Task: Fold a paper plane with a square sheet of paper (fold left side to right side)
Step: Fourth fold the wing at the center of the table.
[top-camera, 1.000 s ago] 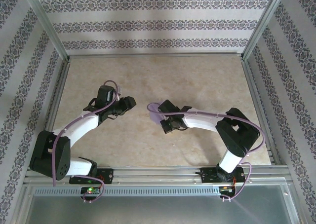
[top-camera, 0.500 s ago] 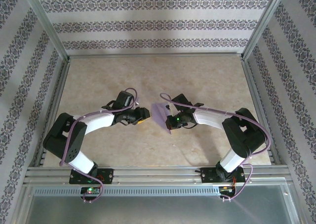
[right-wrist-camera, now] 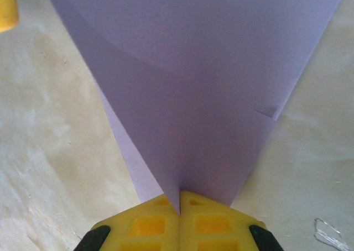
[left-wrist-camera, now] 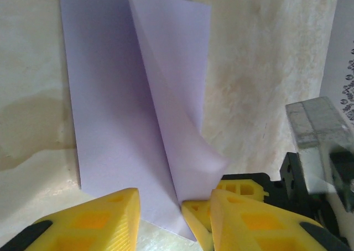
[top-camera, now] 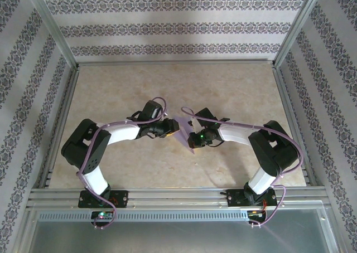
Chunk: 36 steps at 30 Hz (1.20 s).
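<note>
The square sheet of paper (top-camera: 181, 126) is lavender and lies mid-table, folded over, with one flap (left-wrist-camera: 177, 85) curling up off the lower layer. My right gripper (right-wrist-camera: 179, 198) is shut on that raised flap at its corner; in the top view this gripper (top-camera: 193, 137) sits at the sheet's right side. My left gripper (left-wrist-camera: 174, 198) stands open at the sheet's near edge. Its yellow fingers (left-wrist-camera: 94, 220) straddle the corner, right beside the right gripper's tip. From above, the left gripper (top-camera: 169, 129) touches the sheet's left side. The paper plane is still being folded.
The beige marbled tabletop (top-camera: 234, 91) is fenced by aluminium rails (top-camera: 173, 63) and patterned walls. Part of the right gripper stands at the right of the left wrist view. Both arms meet at the table's middle, with open floor behind them.
My left arm has swung right and forward until its fingers reach the sheet, and its jaws have narrowed a little. The right gripper shifted right with the paper, then held still.
</note>
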{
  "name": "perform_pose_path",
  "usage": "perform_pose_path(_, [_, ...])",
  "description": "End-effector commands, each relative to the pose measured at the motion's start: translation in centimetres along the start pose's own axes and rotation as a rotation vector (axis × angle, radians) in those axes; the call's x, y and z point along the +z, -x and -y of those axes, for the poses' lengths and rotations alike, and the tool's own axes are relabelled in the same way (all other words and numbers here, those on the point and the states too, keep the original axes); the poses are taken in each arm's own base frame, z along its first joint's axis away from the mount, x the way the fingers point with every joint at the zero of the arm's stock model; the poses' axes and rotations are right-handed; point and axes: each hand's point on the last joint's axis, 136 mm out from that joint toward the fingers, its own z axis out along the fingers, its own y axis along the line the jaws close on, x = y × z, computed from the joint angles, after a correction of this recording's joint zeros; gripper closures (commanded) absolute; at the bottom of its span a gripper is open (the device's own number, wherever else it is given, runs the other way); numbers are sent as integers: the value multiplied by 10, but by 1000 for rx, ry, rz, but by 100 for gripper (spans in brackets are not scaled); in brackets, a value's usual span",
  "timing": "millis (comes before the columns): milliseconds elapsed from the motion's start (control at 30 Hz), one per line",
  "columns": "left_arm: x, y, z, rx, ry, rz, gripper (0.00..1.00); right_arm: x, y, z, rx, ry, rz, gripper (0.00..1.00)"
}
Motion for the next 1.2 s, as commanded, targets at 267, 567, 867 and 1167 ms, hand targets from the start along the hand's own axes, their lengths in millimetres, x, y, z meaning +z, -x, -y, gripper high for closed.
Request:
perform_pose_path(267, [24, 7, 12, 1, -34, 1, 62, 7, -12, 9, 14, -12, -37, 100])
perform_pose_path(567, [37, 13, 12, 3, -23, -8, 62, 8, -13, 11, 14, -19, -42, 100])
perform_pose_path(867, [44, 13, -5, 1, 58, -30, 62, 6, -10, 8, 10, -12, -36, 95])
perform_pose_path(1167, [45, 10, -19, 5, 122, -38, 62, 2, -1, -2, 7, 18, -20, 90])
